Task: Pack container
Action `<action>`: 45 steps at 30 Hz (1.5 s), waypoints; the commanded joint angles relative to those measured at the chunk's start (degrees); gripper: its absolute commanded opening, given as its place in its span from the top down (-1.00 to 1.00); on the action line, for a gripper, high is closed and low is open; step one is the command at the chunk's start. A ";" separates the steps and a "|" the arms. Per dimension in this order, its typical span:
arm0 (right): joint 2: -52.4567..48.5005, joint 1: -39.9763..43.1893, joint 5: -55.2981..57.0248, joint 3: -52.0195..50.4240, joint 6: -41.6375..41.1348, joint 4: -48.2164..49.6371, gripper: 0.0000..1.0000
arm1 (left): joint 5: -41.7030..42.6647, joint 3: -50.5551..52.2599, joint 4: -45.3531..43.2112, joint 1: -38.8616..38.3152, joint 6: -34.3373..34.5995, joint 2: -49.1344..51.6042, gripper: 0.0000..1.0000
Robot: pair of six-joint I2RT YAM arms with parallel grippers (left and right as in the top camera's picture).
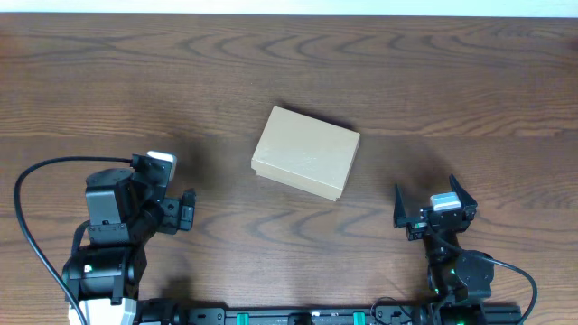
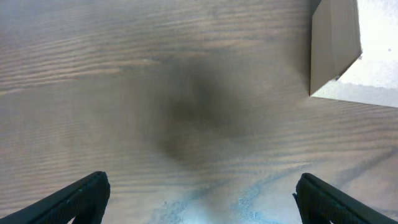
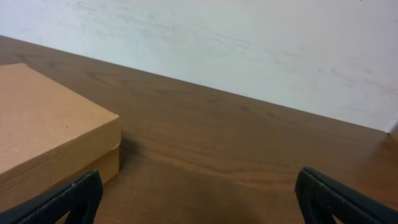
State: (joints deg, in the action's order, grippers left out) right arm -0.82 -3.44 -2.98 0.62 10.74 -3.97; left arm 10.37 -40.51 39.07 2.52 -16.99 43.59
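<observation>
Your container (image 1: 305,152) sits near the middle of the wooden table (image 1: 452,81), turned at a slant to the table's edges, with its lid lying flat on top. It stands between your two arms and apart from both; nothing touches it. Your left gripper (image 1: 172,190) is raised over the near left of the table, well off from the box, and its wrist view shows the two dark fingers (image 2: 87,196) spread wide at the bottom corners with only bare wood grain and a soft shadow between them; it holds nothing. In that view you see just a corner of the container (image 2: 333,46) at the upper right. Your right gripper (image 1: 428,200) sits at the near right, also spread wide and empty. Its camera shows the fingers (image 3: 78,196) far apart at the lower edge, the container (image 3: 43,124) off to the left with the seam under its lid visible along the side, and a pale wall (image 3: 249,43) behind the table. A black cable (image 1: 27,208) loops out beside your left arm.
</observation>
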 commanded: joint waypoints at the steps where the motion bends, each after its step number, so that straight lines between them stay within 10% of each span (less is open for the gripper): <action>1: 0.50 0.42 0.42 -0.33 -0.83 -0.07 -0.98 | 1.77 -0.04 -4.44 0.09 -1.01 -1.20 -0.91; 16: 0.50 0.42 0.42 -0.31 -0.83 -0.07 -0.99 | -2.58 1.60 -30.51 0.07 -1.01 -13.97 -0.91; 45: 0.48 0.42 0.42 -0.31 -0.83 -0.07 -0.98 | -6.56 34.16 -41.42 -1.11 14.91 -40.52 -0.90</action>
State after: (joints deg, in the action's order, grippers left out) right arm -0.73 -3.44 -2.96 0.62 10.74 -3.97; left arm 4.27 -8.23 -0.51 1.69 -3.46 3.68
